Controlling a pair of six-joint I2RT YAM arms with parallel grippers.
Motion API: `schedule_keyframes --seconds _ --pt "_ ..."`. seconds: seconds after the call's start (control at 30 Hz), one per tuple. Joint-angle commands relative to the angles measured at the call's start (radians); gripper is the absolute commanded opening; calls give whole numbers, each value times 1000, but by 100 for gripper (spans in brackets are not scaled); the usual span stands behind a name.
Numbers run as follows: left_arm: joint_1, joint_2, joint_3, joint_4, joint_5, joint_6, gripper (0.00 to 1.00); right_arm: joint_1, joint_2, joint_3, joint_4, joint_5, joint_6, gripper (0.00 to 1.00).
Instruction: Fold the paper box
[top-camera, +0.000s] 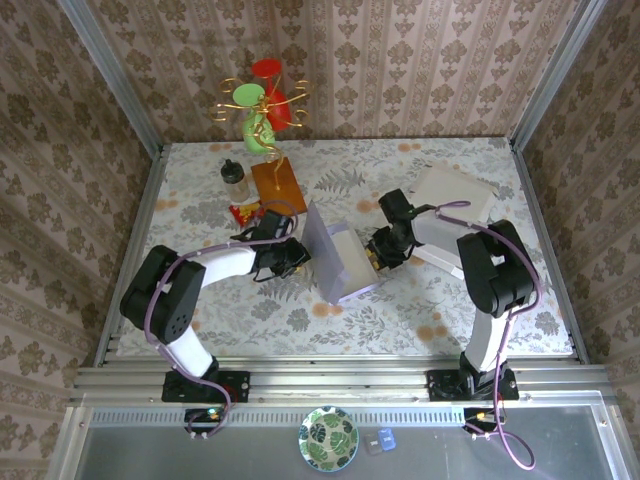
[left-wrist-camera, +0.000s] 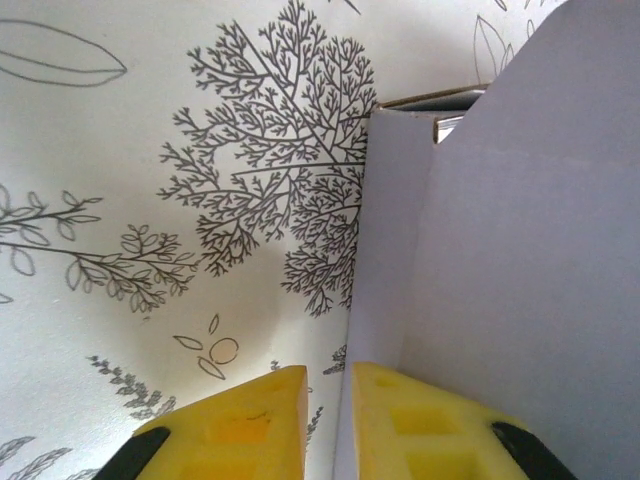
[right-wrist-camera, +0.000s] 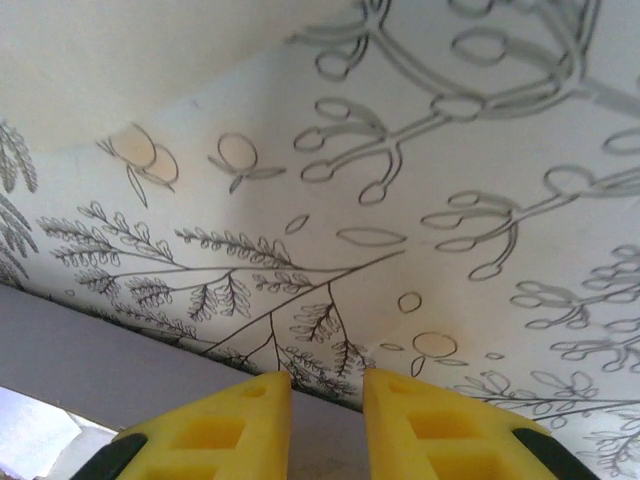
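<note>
The lavender paper box (top-camera: 345, 262) stands mid-table with one tall flap raised on its left side. My left gripper (top-camera: 298, 258) is at that flap. In the left wrist view its yellow fingers (left-wrist-camera: 245, 425) stand narrowly apart, and the left gripper (left-wrist-camera: 330, 400) has the box wall's (left-wrist-camera: 520, 250) edge running down between them, against the right finger. Tablecloth shows between the wall and the left finger. My right gripper (top-camera: 377, 255) is at the box's right side. In the right wrist view the right gripper (right-wrist-camera: 328, 400) hangs slightly open over a lavender wall (right-wrist-camera: 100, 350).
Behind the box are an orange board (top-camera: 275, 180), a small bottle (top-camera: 236, 180), a red packet (top-camera: 243, 212) and a wire stand with coloured discs (top-camera: 262, 105). A white flat carton (top-camera: 455, 195) lies at the back right. Patterned walls close in the table (top-camera: 400, 320).
</note>
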Motion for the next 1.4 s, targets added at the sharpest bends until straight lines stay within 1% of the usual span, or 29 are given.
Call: schedule_keyframes --seconds 0.0,0.17,0.33,0.47,0.57,0.7,0.93,1.1,1.23,1.37 --pt "9 15 -30 75 28 -43 19 27 -21 -11 2 -12 38 27" --pt "22 0 -60 120 36 -60 18 63 -35 -29 13 8 78 27" --pt "33 3 -89 199 70 -84 18 99 -49 -50 29 29 127 27" --pt "47 6 -85 202 91 -76 18 126 -70 -81 46 39 180 27" --pt "61 15 -71 185 111 -57 18 160 -99 -125 76 56 248 27" --pt "75 48 -31 158 158 -25 18 209 -135 -170 117 78 330 27" --pt "76 143 94 80 248 53 18 302 -149 -198 196 73 471 29" --pt "82 215 202 2 279 124 18 365 -134 -182 254 63 564 35" --pt "87 274 307 -79 298 191 18 387 -122 -149 259 58 575 40" --pt "99 275 383 -167 268 253 21 387 -156 -153 226 63 555 47"
